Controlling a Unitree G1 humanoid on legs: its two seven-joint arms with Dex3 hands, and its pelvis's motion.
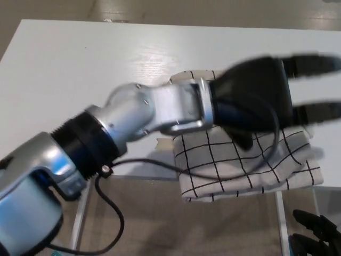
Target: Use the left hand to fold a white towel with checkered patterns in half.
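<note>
The white towel with black checks [234, 166] lies fairly flat and doubled over at the table's front right edge, its near hem hanging slightly past the edge. My left hand [261, 96] hovers above the towel's far part, blurred by motion. Its fingers [314, 63] stretch out to the right, apart, with nothing between them. The hand and wrist hide the towel's far edge. Only the dark tips of my right hand [315, 234] show at the bottom right, below the table.
The white table [80, 69] stretches away to the left and back. A black cable [160, 166] loops from my left forearm across the towel. Table legs and floor show below the front edge.
</note>
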